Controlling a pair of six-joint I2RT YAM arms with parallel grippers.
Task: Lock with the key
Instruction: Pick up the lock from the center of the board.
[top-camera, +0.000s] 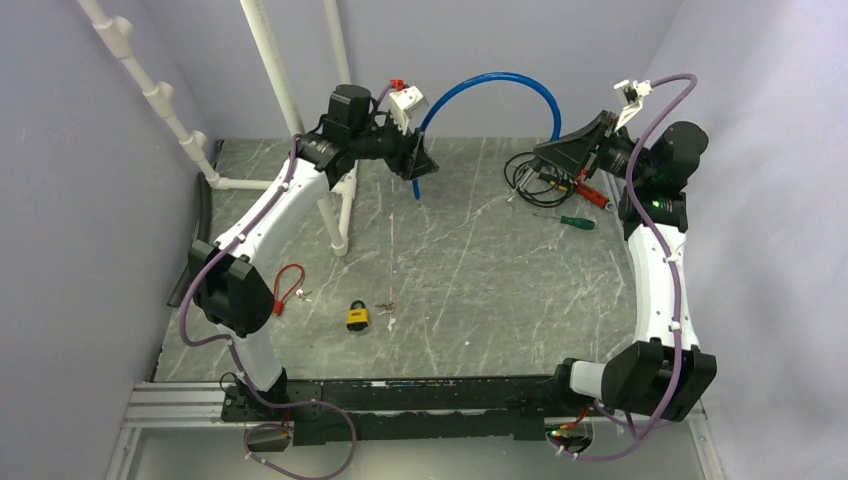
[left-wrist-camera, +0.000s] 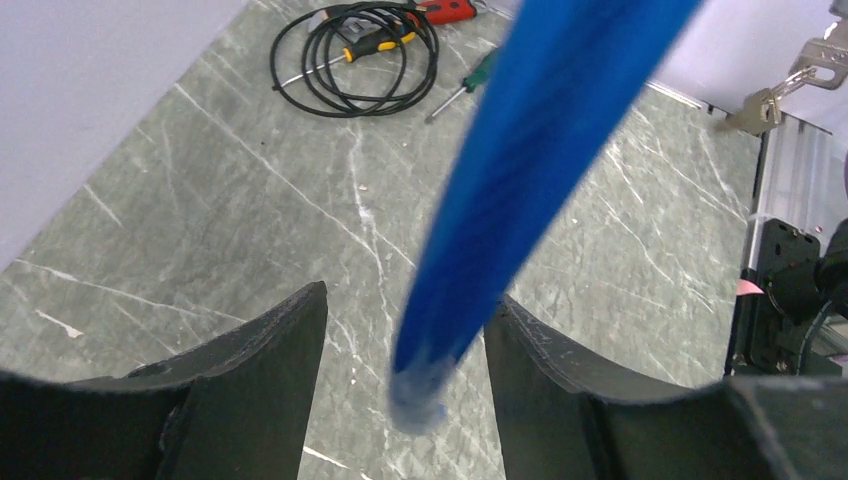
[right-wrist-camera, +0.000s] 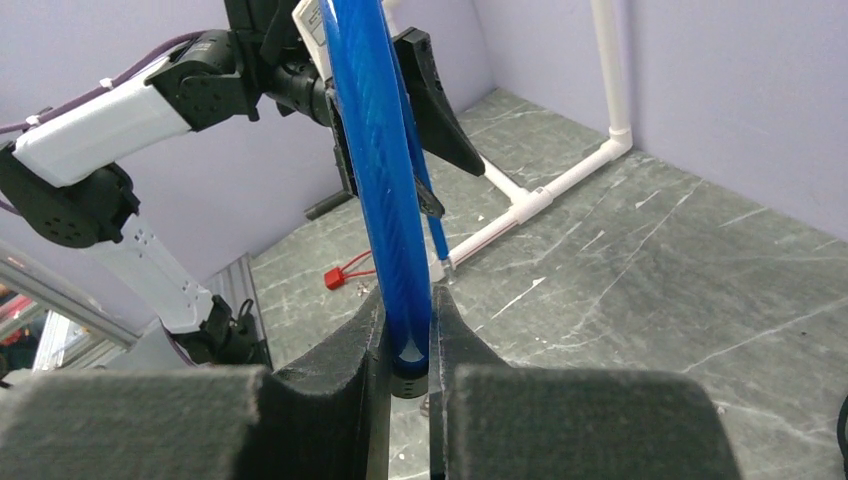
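A: Where is the padlock sitting?
B: It is lying on the desk, toward the near left, well apart from both arms. The keys are lying just beside it, on its right.
A: And the 2 end effectors?
B: The right end effector is pinching 1 end of a blue tube, with its fingers closed tight on it. The left end effector is standing wide apart. The tube's other end is hanging between its fingers, seemingly ungripped.
A: How are you expecting the padlock to handle?
B: I am judging it small, rigid and dense, with smooth sides that may be slipping. I am suggesting gripping across the flat body, leaving shackle and keyhole free. The keys are looking thin and flat-lying, so I am advising taking 1 by its head.
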